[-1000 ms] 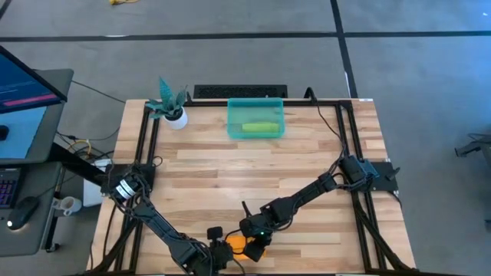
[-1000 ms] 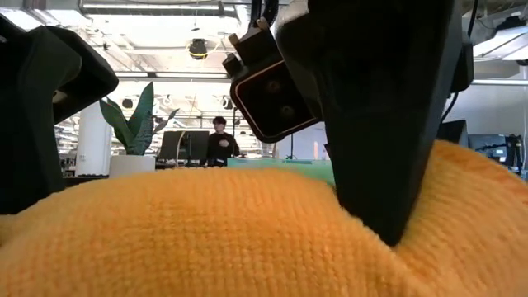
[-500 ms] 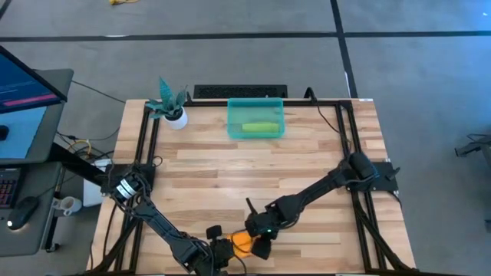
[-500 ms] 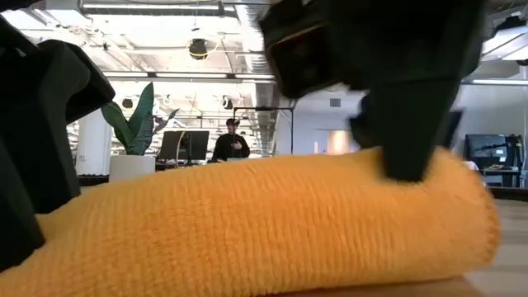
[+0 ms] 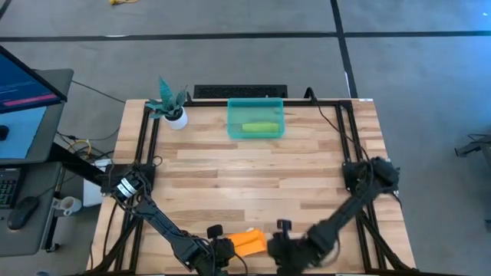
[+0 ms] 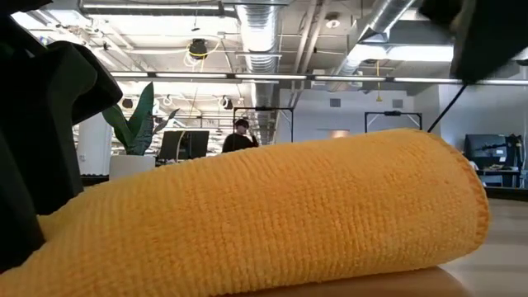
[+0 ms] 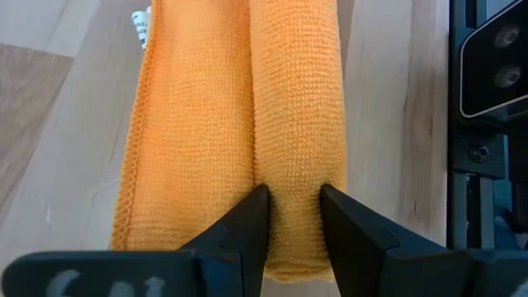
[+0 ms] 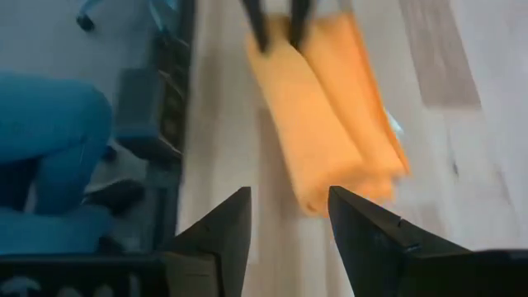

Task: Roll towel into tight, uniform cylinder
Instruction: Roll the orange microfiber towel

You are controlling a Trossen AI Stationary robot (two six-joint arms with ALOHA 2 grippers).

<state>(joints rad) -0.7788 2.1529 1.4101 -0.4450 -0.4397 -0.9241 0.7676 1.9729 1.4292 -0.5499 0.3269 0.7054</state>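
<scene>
The bench (image 5: 230, 176) is a pale wooden butcher-block top with black rails along its left and right sides. At its near edge lies a rolled orange towel (image 5: 249, 243). At the far edge, near the middle, sits a teal tray (image 5: 255, 119) holding a green-yellow item. A small potted plant (image 5: 170, 105) stands at the far left corner.

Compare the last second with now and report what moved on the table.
The right gripper let go of the orange rolled microfibre towel and pulled back off its end, jaws open and empty. The towel now lies clear of it. Unchanged: the left gripper keeps its jaws clamped on the roll's other end; the green bin and potted plant have not moved.
</scene>
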